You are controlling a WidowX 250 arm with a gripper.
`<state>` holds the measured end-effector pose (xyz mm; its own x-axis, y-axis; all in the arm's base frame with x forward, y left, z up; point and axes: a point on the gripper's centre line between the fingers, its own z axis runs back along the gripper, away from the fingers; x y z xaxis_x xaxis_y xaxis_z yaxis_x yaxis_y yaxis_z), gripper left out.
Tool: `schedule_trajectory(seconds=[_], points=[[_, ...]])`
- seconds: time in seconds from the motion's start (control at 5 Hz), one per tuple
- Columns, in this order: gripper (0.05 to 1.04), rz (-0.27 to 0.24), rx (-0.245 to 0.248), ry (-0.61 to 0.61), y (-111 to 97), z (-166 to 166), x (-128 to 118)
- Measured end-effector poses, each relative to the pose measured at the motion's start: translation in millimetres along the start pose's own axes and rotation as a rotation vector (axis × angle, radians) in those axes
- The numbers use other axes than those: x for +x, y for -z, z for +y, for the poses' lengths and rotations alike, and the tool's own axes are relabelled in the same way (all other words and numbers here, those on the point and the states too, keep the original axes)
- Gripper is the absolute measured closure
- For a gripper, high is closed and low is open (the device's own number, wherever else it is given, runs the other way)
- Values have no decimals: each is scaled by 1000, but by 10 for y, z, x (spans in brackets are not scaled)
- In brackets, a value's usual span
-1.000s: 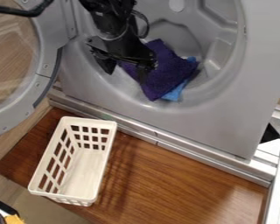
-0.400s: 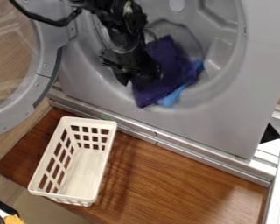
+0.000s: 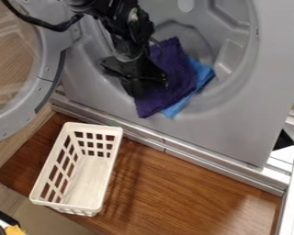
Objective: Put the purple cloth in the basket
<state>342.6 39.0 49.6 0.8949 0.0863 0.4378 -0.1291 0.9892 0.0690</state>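
**Purple cloth in the drum's mouth, outside the white basket, gripper clamped on it**

Take the whole view as your clock face. Your black two-finger gripper (image 3: 142, 91) hangs just above the centre, near 12 o'clock, at the end of the black arm (image 3: 128, 27) that enters from 11 o'clock. It is at the 8 o'clock side of the dark purple, square-cornered fabric cloth (image 3: 175, 69) and overlaps that edge. It is clamped on the cloth.

The purple cloth lies towards 1 o'clock, in the round mouth of the grey washer-like drum (image 3: 232, 53), one corner pointing down to about 7 o'clock. A bright blue fabric cloth (image 3: 202, 75) pokes out from under its 3 to 5 o'clock side, touching it.

Your target, the white rectangular plastic basket with square holes (image 3: 85, 181), stands between 7 and 8 o'clock, well apart from the purple cloth. It sits on the reddish-brown wooden board (image 3: 192, 186), which spreads across your 6 o'clock side.

Towards 10 o'clock you have the open round grey door (image 3: 49, 69) with its clear window. A black cable (image 3: 59, 27) curves above it. Silver metal rails (image 3: 220, 163) slope along the base of the machine towards 4 o'clock.
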Motion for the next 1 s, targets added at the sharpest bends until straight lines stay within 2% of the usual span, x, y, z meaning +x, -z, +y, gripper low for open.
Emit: schedule_trajectory(seconds=[0.4, 0.6, 0.8, 1.0], points=[[1029, -15, -19, 4, -150, -19, -42], [1029, -35, -18, 20, -323, 1, -65], [1029, -60, -7, 31, -599, 75, -43], [1029, -82, -16, 51, -907, 130, -103]])
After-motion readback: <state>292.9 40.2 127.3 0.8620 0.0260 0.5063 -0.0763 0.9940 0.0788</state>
